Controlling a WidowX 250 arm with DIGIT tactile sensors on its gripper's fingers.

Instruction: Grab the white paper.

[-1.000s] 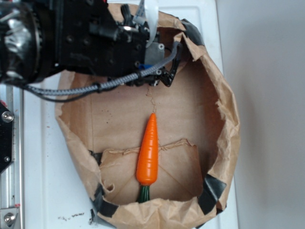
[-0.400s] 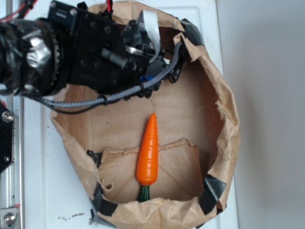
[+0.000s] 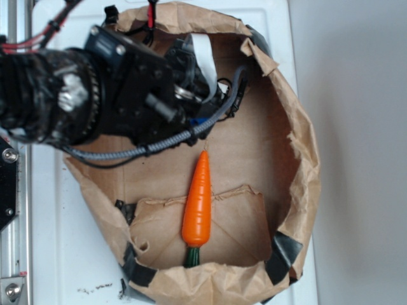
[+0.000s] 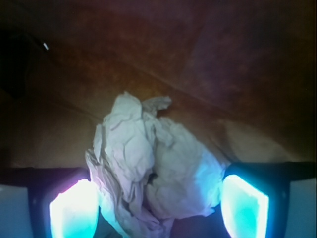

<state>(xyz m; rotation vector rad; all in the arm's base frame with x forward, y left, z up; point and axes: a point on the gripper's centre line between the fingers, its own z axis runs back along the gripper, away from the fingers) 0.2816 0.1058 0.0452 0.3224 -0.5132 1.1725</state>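
Observation:
In the wrist view the white paper point(image 4: 158, 168), a crumpled off-white wad, fills the gap between my two glowing fingertips point(image 4: 74, 208). Both pads are still wide apart at its sides, so my gripper point(image 4: 158, 210) is not yet shut on it. Behind it is the brown floor of the paper bag point(image 4: 208, 64). In the exterior view the black arm covers the bag's upper left, and my gripper point(image 3: 227, 105) points into the bag; the white paper is hidden there under the arm.
An orange carrot point(image 3: 197, 200) with a green stem lies upright in the picture on the bag floor, below the gripper. The brown paper bag point(image 3: 305, 171) has high crumpled walls with black tape patches. It stands on a white surface point(image 3: 63, 241).
The arm looms larger and has shifted right and down in the picture, uncovering the bag's top rim. The carrot has not moved.

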